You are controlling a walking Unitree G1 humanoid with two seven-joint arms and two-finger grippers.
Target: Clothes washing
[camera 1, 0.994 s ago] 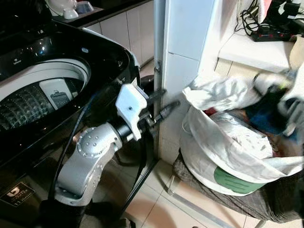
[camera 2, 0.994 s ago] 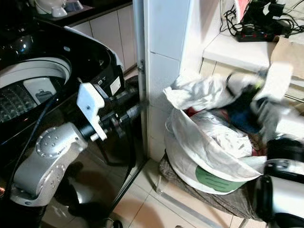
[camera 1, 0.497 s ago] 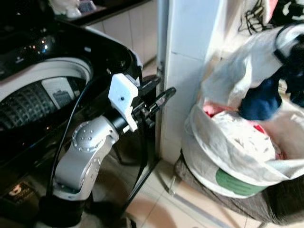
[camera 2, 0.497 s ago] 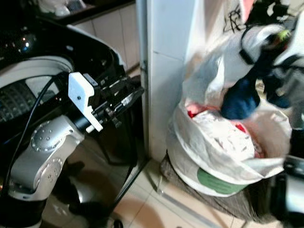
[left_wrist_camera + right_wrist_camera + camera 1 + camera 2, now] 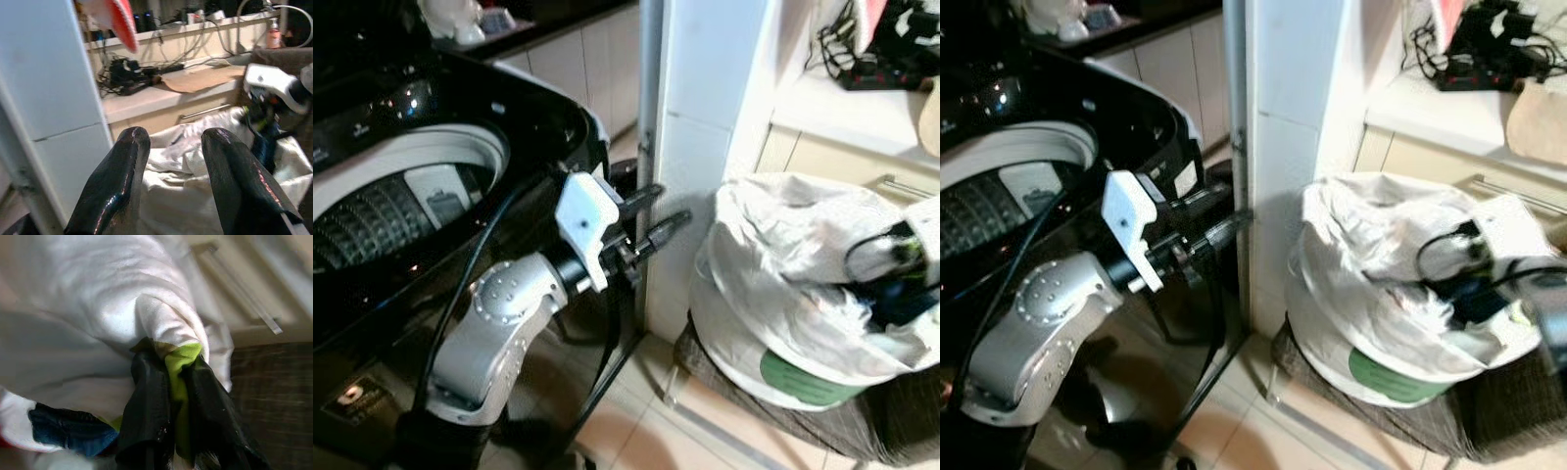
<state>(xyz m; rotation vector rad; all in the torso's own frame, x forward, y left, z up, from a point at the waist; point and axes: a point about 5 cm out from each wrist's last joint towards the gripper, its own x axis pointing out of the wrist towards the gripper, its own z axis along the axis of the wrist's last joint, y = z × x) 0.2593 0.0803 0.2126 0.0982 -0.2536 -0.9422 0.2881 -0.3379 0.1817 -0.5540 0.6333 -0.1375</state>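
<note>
Right gripper (image 5: 171,396), seen along its own black fingers, clamped on a bunch of laundry: white cloth (image 5: 146,313) with a lime-green strip (image 5: 181,367) pinched between the fingers and a dark blue garment (image 5: 73,431) just beside them. From the head camera this gripper (image 5: 901,269) sits low in the mouth of the white laundry bag (image 5: 783,294), which rests on a dark woven stool (image 5: 862,421) against the tiled pillar (image 5: 705,147).

Left gripper (image 5: 656,215) hovers in front of the pillar with its fingers parted and nothing between them (the wrist view looks across at the bag through the gap).

Step in hand, as a judgement: fetching clothes out of the bag for loading. The next move calls for lifting the bunch clear of the bag's loose rim, then carrying it across to the open drum (image 5: 382,211) of the black top-loading washing machine (image 5: 529,108), on the robot's left.

Obstacles: the pillar and the left arm lie between bag and drum, and the bag's slack plastic may drag up with the cloth. A power strip with cables (image 5: 876,69) lies on the shelf behind.
</note>
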